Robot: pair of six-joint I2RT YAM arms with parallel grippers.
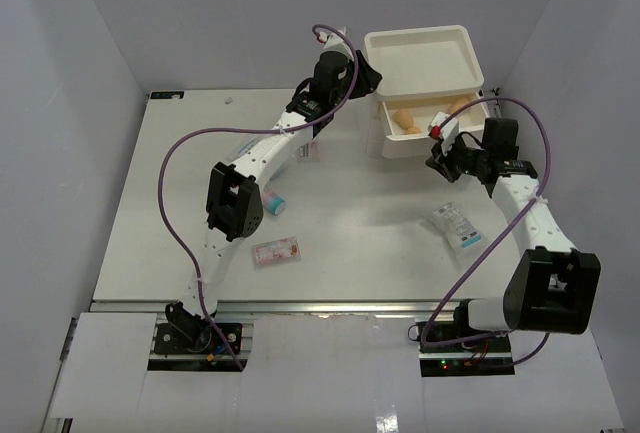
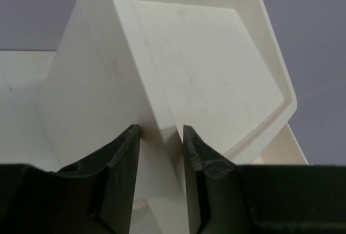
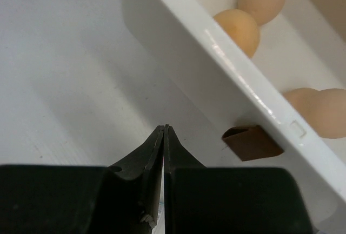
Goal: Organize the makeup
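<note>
Mostly light stuff: the soft tan sponges point(image 3: 238, 31) in the open drawer point(image 3: 189, 45), near the far right corner of the tabletop point(image 1: 380, 213), want a gentle mid-body pinch. The right gripper point(image 3: 164, 128) is clenched empty by the brown handle point(image 3: 252, 142). The left gripper point(image 2: 161, 131) straddles a corner of the white box point(image 2: 97, 82), its grip impossible to judge, anything beneath the drawer hidden.

White arm links point(image 1: 262, 153), black joints point(image 1: 235, 203), purple cables point(image 1: 162, 185), dark jaws
</note>
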